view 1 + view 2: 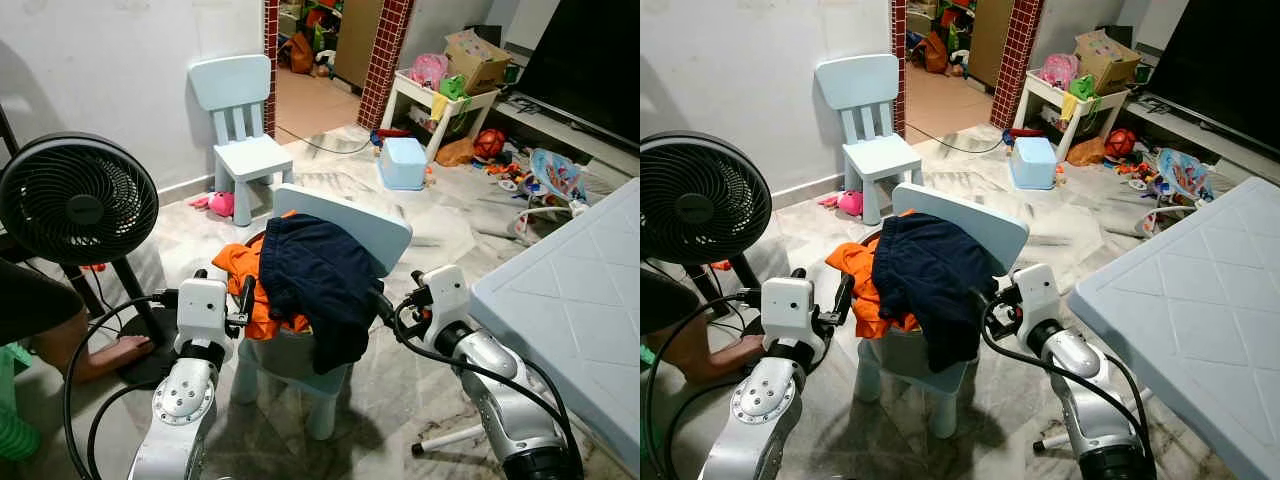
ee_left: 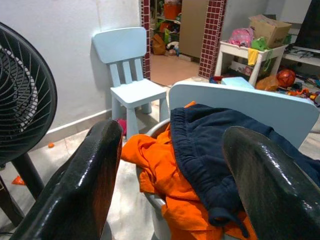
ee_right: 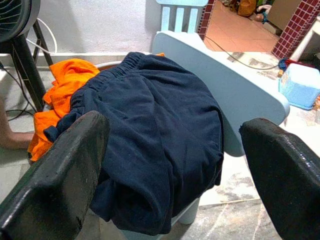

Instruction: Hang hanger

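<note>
Clothes [image 1: 320, 275] on small chair [image 1: 370, 228]

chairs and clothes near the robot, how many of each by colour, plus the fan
Light blue chairs: 2, the near chair and the far chair
Navy garment: 1
Orange garment: 1
Black fan: 1
Total: 5
</note>
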Robot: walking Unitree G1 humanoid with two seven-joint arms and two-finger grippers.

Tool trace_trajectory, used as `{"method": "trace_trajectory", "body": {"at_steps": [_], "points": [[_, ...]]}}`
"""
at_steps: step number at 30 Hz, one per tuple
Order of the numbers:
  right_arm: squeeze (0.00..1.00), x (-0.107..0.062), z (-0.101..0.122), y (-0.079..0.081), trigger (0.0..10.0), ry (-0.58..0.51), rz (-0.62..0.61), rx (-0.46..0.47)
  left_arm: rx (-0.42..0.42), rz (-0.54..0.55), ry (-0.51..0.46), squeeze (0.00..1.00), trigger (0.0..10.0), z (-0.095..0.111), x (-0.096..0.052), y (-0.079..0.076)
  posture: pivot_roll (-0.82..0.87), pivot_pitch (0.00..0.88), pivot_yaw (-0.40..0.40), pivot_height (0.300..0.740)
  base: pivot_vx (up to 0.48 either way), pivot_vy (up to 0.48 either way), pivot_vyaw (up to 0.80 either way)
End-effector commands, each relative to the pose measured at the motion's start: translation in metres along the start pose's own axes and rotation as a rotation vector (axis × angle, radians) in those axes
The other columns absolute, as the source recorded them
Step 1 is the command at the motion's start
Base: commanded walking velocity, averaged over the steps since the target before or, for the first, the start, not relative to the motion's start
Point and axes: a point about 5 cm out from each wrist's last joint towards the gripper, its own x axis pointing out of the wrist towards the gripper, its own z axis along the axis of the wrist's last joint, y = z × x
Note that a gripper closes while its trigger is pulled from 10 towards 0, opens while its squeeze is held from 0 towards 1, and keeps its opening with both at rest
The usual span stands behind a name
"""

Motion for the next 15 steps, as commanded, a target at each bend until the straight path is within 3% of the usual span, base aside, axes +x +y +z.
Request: {"method": "trace_trajectory", "body": {"at_steps": [1,11,15], "points": [[0.0,-0.0027,0.0029,-0.0039,10.0,-0.009,-0.006,-0.019,0.007,-0.012,0.0,0.0,10.0,0.0009,0.0027,-0.0025,-0.01,0.0,-0.103,0.74,0.0,-0.259,0.0],[0.0,-0.0026,0.0028,-0.0037,10.0,-0.008,-0.004,-0.021,0.003,-0.014,0.003,0.0,10.0,0.0002,0.0033,-0.003,-0.02,0.0,-0.104,0.74,0.0,-0.264,0.0],[0.0,-0.0027,0.0022,-0.0034,10.0,-0.006,-0.003,-0.022,-0.03,-0.012,-0.003,0.0,10.0,0.0004,0.0031,-0.0036,-0.02,0.0,-0.103,0.74,0.0,0.0,0.0]]}}
